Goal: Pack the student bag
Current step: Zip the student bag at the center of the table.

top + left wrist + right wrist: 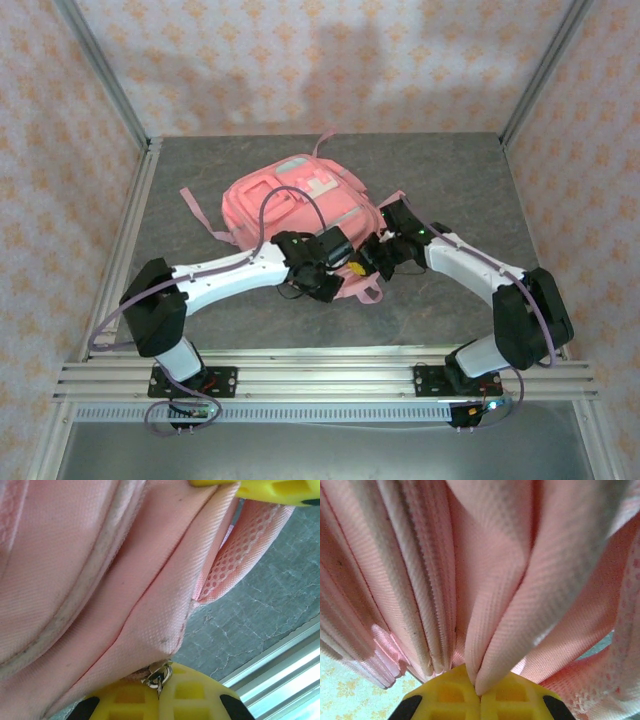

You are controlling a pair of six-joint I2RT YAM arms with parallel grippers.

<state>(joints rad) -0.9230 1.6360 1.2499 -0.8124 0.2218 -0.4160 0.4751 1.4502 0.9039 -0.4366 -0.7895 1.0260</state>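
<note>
Pink student bag (pixel 295 195), near edge hidden

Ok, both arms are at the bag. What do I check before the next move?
1. Left gripper shut on the zipper pull: ok.
2. Right gripper pinching a fold of the student bag: ok.
3. Whole student bag on the table: ok.
4. Fabric around the zipper pull free of snags: cannot tell.
5. Mesh strap clear of both grippers: cannot tell.
</note>
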